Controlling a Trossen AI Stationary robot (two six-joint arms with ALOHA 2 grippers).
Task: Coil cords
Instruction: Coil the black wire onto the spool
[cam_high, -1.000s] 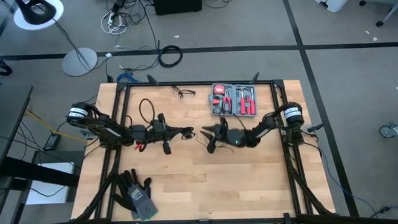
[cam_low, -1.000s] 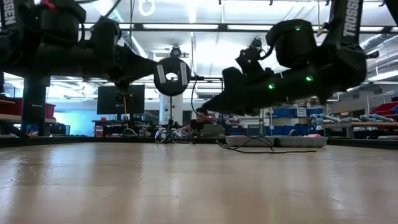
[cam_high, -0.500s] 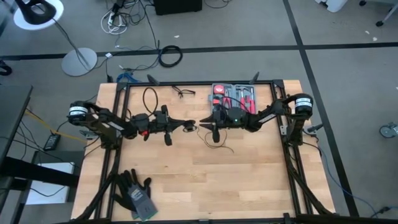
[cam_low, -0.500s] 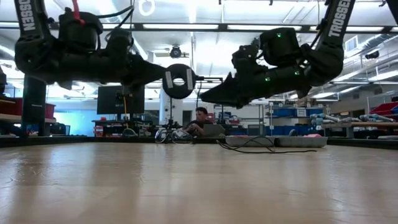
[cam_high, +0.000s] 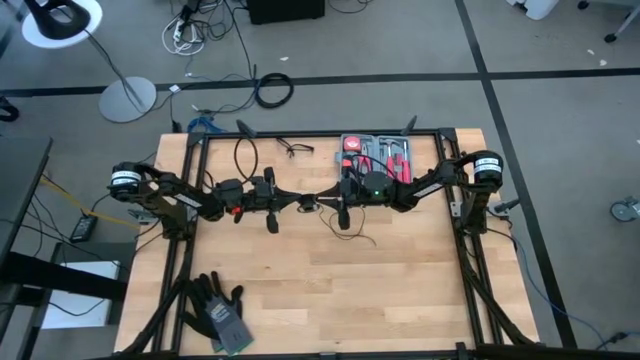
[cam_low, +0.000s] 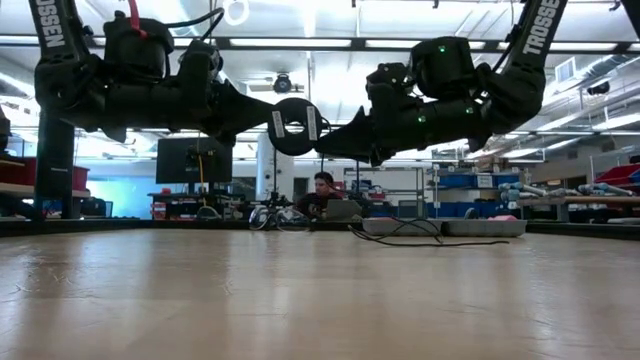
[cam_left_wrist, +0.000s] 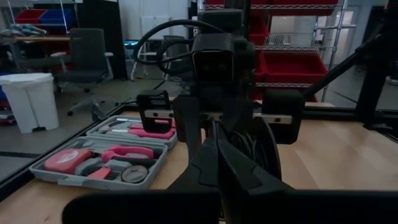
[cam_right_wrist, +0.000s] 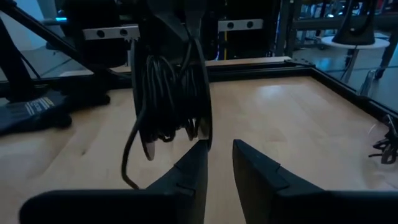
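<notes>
Open grey tool case (cam_high: 376, 160) at the far edge of the wooden worktop (cam_high: 320, 290), right of centre, holding red-handled tools. Small black glasses-like wire item (cam_high: 293, 148) lying at the same far edge, left of the case and apart from it. Pair of dark gloves (cam_high: 219, 309) heaped at the near left corner. On the floor beyond the worktop: tight ring of thicker black cable (cam_high: 273, 90), round grey lamp base (cam_high: 127, 99) with its white ring head (cam_high: 62, 22) at the picture's corner, tangle of white and black wires (cam_high: 192, 33). In the room behind, seated person (cam_low: 322, 192) at a laptop, dark monitor (cam_low: 194, 160) to the left, white bin (cam_left_wrist: 36, 101), red shelf bins (cam_left_wrist: 292, 65).
</notes>
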